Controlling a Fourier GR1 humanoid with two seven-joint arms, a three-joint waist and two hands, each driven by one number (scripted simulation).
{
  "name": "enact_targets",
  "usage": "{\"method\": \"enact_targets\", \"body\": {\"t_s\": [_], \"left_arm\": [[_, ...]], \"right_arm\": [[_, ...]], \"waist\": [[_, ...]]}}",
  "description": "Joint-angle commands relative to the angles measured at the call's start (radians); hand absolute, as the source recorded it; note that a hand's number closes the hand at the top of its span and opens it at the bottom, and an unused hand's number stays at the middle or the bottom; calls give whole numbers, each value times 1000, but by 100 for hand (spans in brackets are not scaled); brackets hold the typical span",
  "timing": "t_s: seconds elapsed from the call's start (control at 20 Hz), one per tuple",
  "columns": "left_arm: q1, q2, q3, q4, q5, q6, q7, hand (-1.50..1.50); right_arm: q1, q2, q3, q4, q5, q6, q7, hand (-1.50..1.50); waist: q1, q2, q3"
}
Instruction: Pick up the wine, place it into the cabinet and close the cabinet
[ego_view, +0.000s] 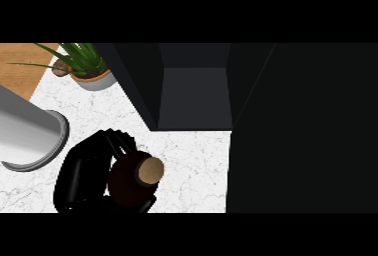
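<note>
Nearest the lower edge, the left hand (77, 175) is over the white marbled bench (188, 165), its black fingers (111, 142) curled round the wine (133, 180). The wine is a dark bottle seen from above, its tan cork top facing upward and toward the right of the hand. The bottle is at lower left of the view, in front of the cabinet (193, 90) and outside it. A grey object stands on the bench at the left edge, just beside the hand. The right hand does not show.

Farther back, the dark cabinet stands open, its interior a grey recess. A dark panel (303, 130) fills the right side of the view. At the far left corner, a potted plant (85, 67) stands on the bench.
</note>
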Motion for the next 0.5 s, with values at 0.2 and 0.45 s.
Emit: {"method": "enact_targets", "body": {"t_s": [0.2,0.45], "left_arm": [[-208,0,-208,13,-17,301,144,150],[-344,0,-275,76,-37,454,178,150]], "right_arm": [[-22,0,6,-98,-64,-27,70,-150],[71,10,-8,-120,-89,17,26,-150]], "waist": [[-1,1,0],[-5,1,0]]}}
